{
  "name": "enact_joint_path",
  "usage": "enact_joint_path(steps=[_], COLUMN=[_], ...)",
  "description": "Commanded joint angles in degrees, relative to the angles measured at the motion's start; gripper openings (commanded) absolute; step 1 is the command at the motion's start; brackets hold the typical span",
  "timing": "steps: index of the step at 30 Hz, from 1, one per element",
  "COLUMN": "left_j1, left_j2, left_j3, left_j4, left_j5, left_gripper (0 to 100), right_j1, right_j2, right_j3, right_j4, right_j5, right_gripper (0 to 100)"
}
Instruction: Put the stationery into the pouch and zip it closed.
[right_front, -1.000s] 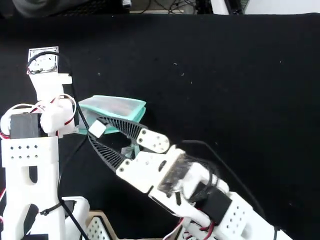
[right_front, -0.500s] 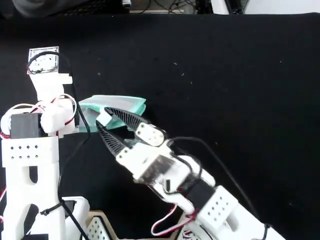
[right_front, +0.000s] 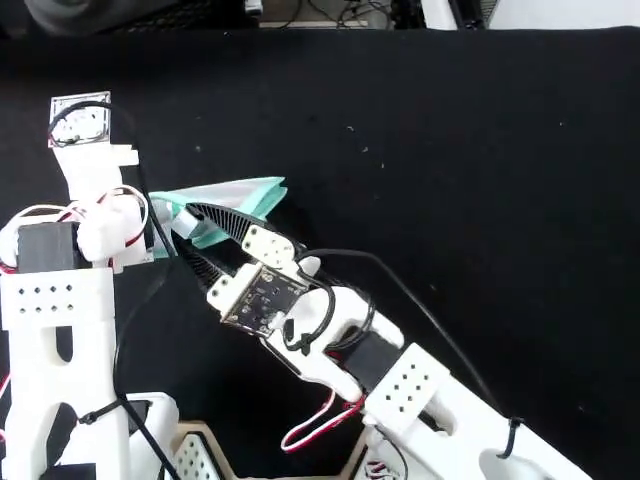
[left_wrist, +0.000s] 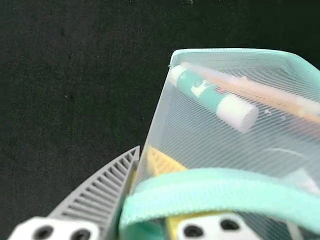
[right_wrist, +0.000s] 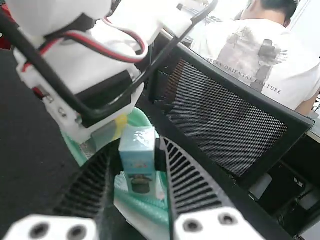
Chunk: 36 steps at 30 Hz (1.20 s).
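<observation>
A see-through pouch (right_front: 245, 193) with teal trim lies tilted at the left of the black table. My left gripper (left_wrist: 144, 152) is shut on the pouch (left_wrist: 210, 145) at its teal rim band. Inside lie a glue stick (left_wrist: 210, 97) and an orange pencil (left_wrist: 260, 92). The left arm (right_front: 100, 230) stands just left of the pouch. My right gripper (right_front: 183, 232) sits at the pouch's near left corner, shut on a small pale blue box (right_front: 183, 222). In the right wrist view the box (right_wrist: 135, 145) stands upright between the black fingers (right_wrist: 185, 180), just above the teal pouch edge (right_wrist: 142, 207).
The black cloth (right_front: 450, 150) stretches bare to the right and far side. The right arm's cable (right_front: 400, 290) loops over its wrist. White mounts and a wooden base (right_front: 200, 455) sit at the near left edge. A mesh chair back (right_wrist: 220, 120) stands beyond the table.
The right arm has reached forward and down and rolled its wrist, carrying the small box up to the pouch's left corner. The pouch has tipped and narrowed as seen from above.
</observation>
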Motion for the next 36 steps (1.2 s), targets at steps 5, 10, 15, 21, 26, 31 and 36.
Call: enact_joint_path(steps=[5,10,15,21,26,31,36], left_j1=[-0.13,-0.13,-0.13,-0.13,-0.57,-7.08,-9.19], left_j2=[0.35,0.35,0.35,0.35,-0.18,0.0,0.26], left_j3=[0.31,0.31,1.27,1.1,0.92,0.92,1.01], left_j4=[-0.09,-0.18,-0.44,-0.44,-0.44,-4.66,-5.63], left_j5=[0.09,0.09,0.09,0.09,0.18,0.53,0.53], left_gripper=[3,3,3,3,3,3,3], right_j1=[1.14,1.14,4.04,6.33,5.63,4.84,2.55], right_j2=[-4.62,-13.67,-25.1,-30.9,-28.44,-23.34,-17.63], right_j3=[-5.58,-9.36,-9.27,-9.01,-7.08,-6.64,-6.81], right_j4=[19.25,28.4,32.26,42.29,44.57,42.9,41.76], right_j5=[-2.46,-7.03,-7.74,-9.05,-8.97,-8.97,-8.97], right_gripper=[24.0,24.0,23.7,24.0,24.0,24.0,24.0])
